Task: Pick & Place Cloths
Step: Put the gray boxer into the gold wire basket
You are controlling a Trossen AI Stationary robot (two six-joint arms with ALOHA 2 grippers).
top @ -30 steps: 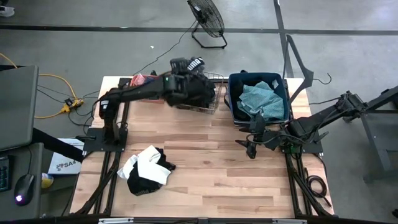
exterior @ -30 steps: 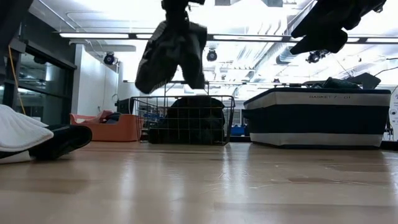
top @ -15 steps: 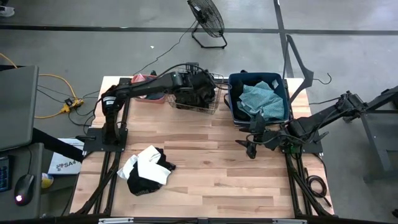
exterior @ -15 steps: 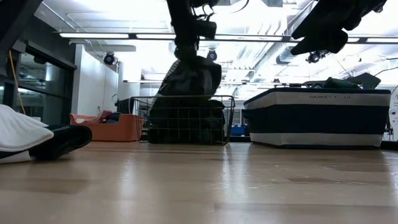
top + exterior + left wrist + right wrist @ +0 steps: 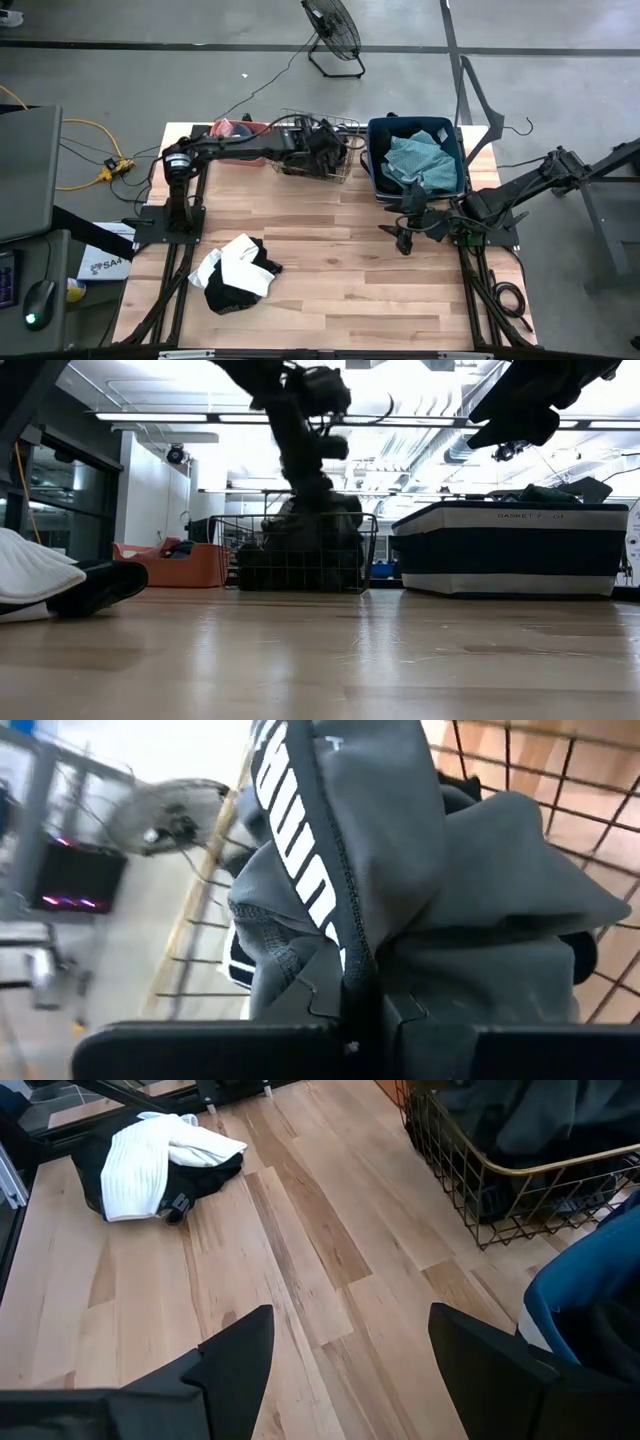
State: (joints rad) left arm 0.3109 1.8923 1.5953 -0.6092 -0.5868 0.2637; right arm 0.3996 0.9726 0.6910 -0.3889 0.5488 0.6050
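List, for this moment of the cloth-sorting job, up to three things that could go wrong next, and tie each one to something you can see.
1. The left gripper is shut on the dark garment inside the wire basket. If the fabric catches on the fingers or the wires when released, lifting away may drag it out or shift the light basket.
2. The garment is piled high above the rim, so part may spill onto the table.
3. The white-and-black cloth still waits; the open right gripper hangs apart from it.
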